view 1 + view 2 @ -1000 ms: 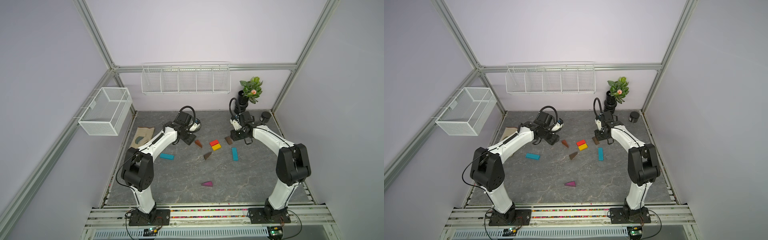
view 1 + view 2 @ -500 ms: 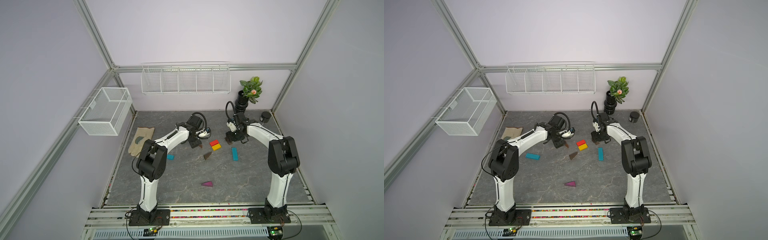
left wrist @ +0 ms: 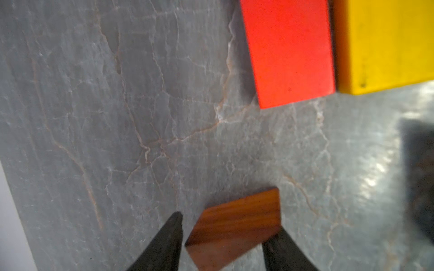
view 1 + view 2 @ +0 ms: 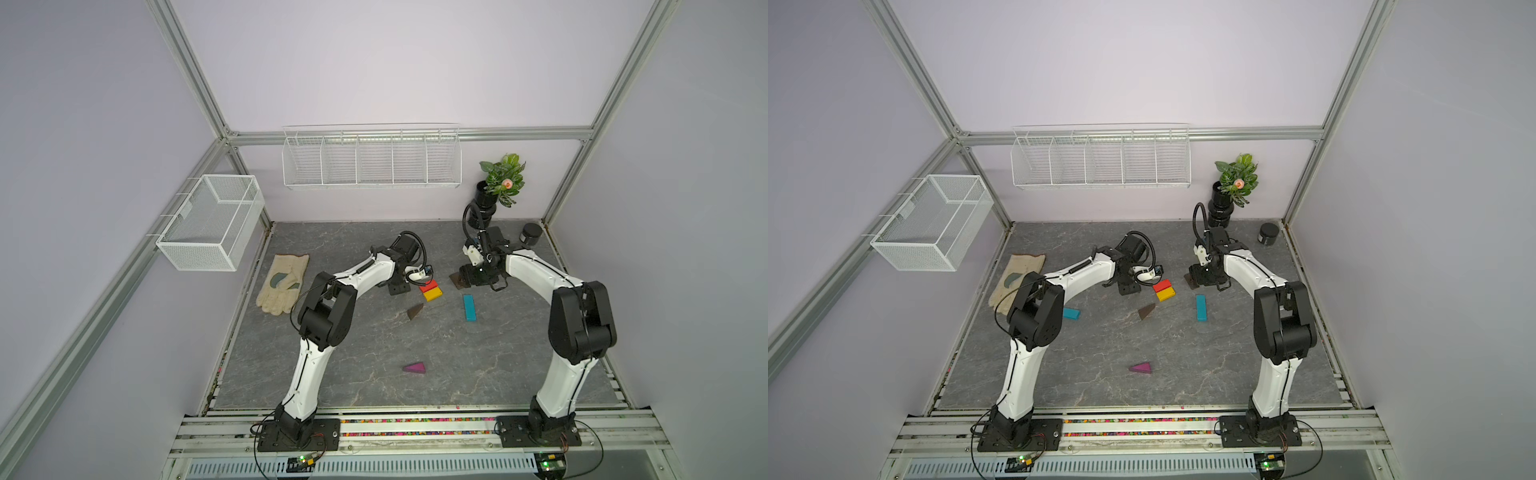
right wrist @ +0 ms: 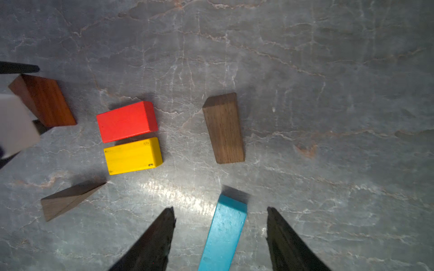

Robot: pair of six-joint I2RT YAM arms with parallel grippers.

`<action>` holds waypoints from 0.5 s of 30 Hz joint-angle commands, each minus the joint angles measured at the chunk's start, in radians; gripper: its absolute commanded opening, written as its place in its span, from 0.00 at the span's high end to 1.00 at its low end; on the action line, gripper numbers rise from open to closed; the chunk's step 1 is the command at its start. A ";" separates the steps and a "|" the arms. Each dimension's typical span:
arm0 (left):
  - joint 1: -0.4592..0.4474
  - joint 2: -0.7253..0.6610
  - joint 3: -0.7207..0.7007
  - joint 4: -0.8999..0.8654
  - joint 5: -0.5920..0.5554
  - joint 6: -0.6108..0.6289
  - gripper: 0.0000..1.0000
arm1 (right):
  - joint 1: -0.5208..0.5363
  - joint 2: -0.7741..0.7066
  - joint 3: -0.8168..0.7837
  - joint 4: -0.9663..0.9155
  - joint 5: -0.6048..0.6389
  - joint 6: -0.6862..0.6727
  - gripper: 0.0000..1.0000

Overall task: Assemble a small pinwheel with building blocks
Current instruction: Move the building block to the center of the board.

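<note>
Brown wedge inside half-open left hand, against one finger only.

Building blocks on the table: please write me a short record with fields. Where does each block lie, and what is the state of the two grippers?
left gripper: open, jaws either side of reddish wedge
right gripper: open, empty
centre: red brick, yellow brick, side by side
other wedges: brown wedge near right gripper; dark wedge near yellow brick; purple wedge alone
bars: teal bar near right gripper; second teal bar partly behind left arm
</note>
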 commanded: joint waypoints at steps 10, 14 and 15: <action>-0.022 0.026 0.031 -0.023 0.068 0.085 0.62 | -0.023 -0.028 -0.046 -0.007 -0.036 0.004 0.35; -0.028 0.031 0.032 0.002 0.072 0.094 0.64 | -0.023 -0.025 -0.048 -0.007 -0.045 0.006 0.35; -0.029 0.033 0.035 0.008 0.072 0.095 0.64 | -0.023 -0.026 -0.047 -0.006 -0.046 0.005 0.35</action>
